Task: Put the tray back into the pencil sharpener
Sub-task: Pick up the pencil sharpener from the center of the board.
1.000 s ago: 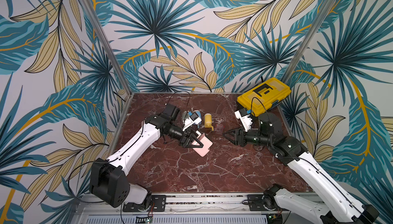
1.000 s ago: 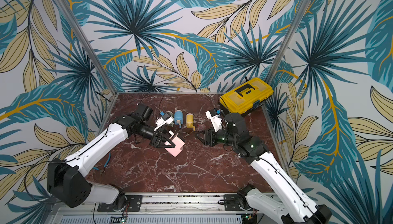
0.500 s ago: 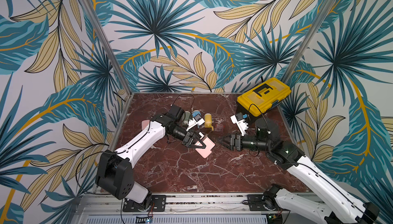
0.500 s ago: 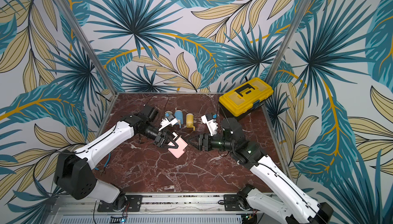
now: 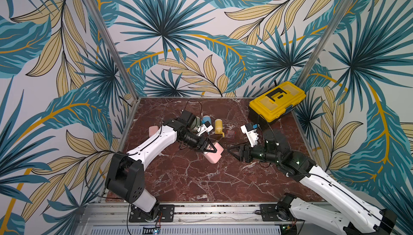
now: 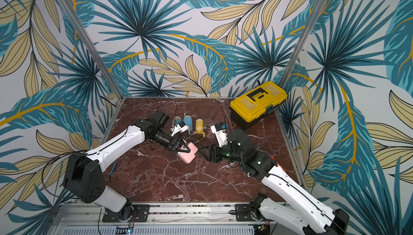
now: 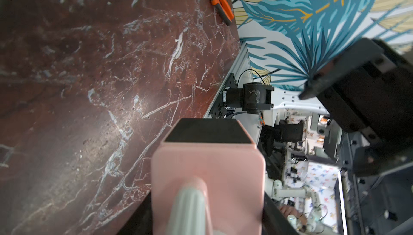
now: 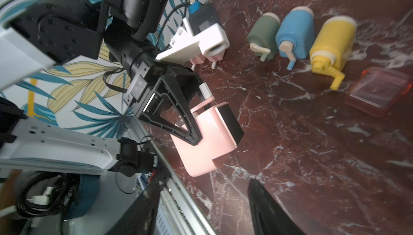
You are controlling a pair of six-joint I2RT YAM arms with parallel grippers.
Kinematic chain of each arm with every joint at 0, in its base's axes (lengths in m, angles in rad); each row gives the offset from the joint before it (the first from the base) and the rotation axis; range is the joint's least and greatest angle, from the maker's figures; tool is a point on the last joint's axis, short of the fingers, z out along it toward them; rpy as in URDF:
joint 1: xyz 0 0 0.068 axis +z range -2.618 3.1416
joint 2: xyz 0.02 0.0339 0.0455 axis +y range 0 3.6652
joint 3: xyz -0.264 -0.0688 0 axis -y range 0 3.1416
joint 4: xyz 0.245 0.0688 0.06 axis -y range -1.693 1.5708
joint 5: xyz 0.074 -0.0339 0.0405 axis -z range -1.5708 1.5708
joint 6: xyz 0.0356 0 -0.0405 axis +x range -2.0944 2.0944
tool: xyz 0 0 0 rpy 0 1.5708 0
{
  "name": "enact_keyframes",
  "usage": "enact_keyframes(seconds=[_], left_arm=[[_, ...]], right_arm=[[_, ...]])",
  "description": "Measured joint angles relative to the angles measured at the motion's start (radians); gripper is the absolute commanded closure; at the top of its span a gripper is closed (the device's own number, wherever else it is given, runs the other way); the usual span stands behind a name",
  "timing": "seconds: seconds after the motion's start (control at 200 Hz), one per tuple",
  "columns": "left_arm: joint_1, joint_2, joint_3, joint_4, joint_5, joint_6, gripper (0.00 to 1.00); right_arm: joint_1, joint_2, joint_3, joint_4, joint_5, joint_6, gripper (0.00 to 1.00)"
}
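Right now your left gripper (image 5: pixel 211 150) is clamped across the pink sharpener (image 8: pixel 205 142), holding it tilted with its dark slot (image 7: pixel 206 131) turned toward the other arm. Its lower corner is clear of the table (image 5: pixel 190 178). Your right gripper (image 5: pixel 230 151) is spread and empty, just beside that slot. If you swing it carelessly, a finger could knock the sharpener and twist it in a hold that sits on smooth, rounded plastic. The tray (image 8: pixel 380 91), red and see-through, lies flat on the table near the yellow sharpener (image 8: pixel 333 41), well apart from both grippers, so you have yet to fetch it. It sits low, so if you come down too steeply the fingers are likely to scrape the stone or shove it against the yellow sharpener instead of closing on it. Its thin, slick walls could slip out of a hard pinch. If you grab it by the end that must enter first, or hold it skewed, it would probably meet the slot crooked and jam. Pushing then could lever the sharpener out of your left grip.
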Motion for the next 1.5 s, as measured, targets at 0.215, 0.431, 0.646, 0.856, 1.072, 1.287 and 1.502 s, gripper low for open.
enact_keyframes(seconds=[0.215, 0.431, 0.646, 0.856, 1.072, 1.287, 1.502], left_arm=[[0.000, 0.002, -0.024, 0.018, -0.096, -0.338, 1.00], [0.000, -0.117, -0.130, 0.018, -0.191, -0.682, 1.00], [0.000, -0.288, -0.161, 0.019, -0.293, -0.994, 1.00], [0.000, -0.397, -0.204, 0.018, -0.359, -1.220, 1.00], [0.001, -0.416, -0.207, 0.019, -0.382, -1.321, 1.00], [0.001, -0.421, -0.207, 0.019, -0.381, -1.357, 1.00], [0.001, -0.429, -0.212, 0.002, -0.381, -1.379, 1.00]], right_arm=[[0.095, -0.016, -0.001, -0.021, 0.185, -0.413, 0.39], [0.235, -0.024, -0.114, 0.102, 0.312, -0.777, 0.34], [0.374, 0.100, -0.182, 0.292, 0.437, -0.936, 0.31], [0.446, 0.209, -0.190, 0.465, 0.536, -0.969, 0.28], [0.468, 0.280, -0.190, 0.578, 0.532, -0.977, 0.25], [0.471, 0.309, -0.201, 0.653, 0.502, -0.971, 0.28], [0.470, 0.373, -0.200, 0.728, 0.514, -0.937, 0.36]])
